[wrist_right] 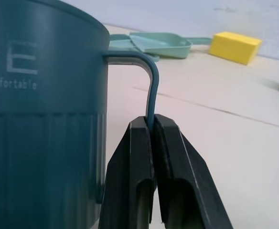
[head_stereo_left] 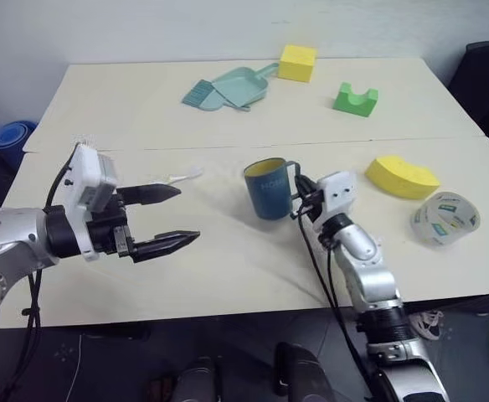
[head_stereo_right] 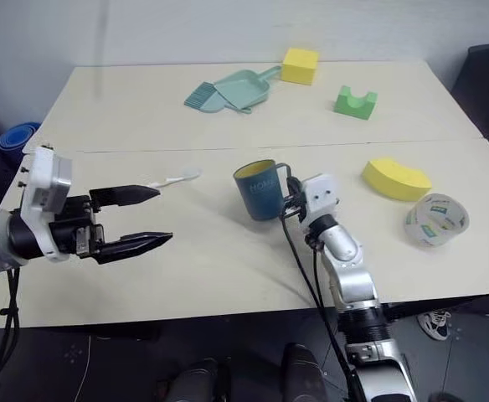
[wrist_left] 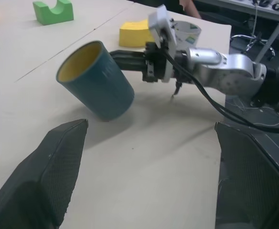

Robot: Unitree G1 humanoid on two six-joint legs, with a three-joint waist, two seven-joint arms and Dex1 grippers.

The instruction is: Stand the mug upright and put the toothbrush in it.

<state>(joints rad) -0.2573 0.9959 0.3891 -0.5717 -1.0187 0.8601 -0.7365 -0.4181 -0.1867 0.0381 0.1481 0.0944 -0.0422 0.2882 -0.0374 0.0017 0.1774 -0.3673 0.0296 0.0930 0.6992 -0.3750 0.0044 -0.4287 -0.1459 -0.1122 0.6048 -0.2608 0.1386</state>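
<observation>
Two grippers over the cream table (head_stereo_left: 228, 276), so going left to right. The left gripper (head_stereo_left: 174, 217) hovers above the table's near-left part with its two black fingers spread wide and nothing between them, tips pointing toward the mug. Just past its upper fingertip lies the toothbrush (head_stereo_left: 184, 176), slim and pale, flat on the table and well apart from the mug. Near the middle, the mug (head_stereo_left: 269, 188) stands mouth up, dark blue-grey with a yellowish inside; from the left wrist camera it looks a bit tilted, but I can't tell whether its base sits flat. The right gripper (wrist_right: 152, 128) is pinched tight on the mug's thin handle (wrist_right: 151, 90), fingers pressed together with the handle strip between them. Further back there's a teal dustpan and brush (head_stereo_left: 228, 88), a yellow block (head_stereo_left: 297, 63) and a green notched block (head_stereo_left: 355, 99). Right of the mug sit a curved yellow piece (head_stereo_left: 402, 177) and a tape roll (head_stereo_left: 444, 219), near the table's right edge.
</observation>
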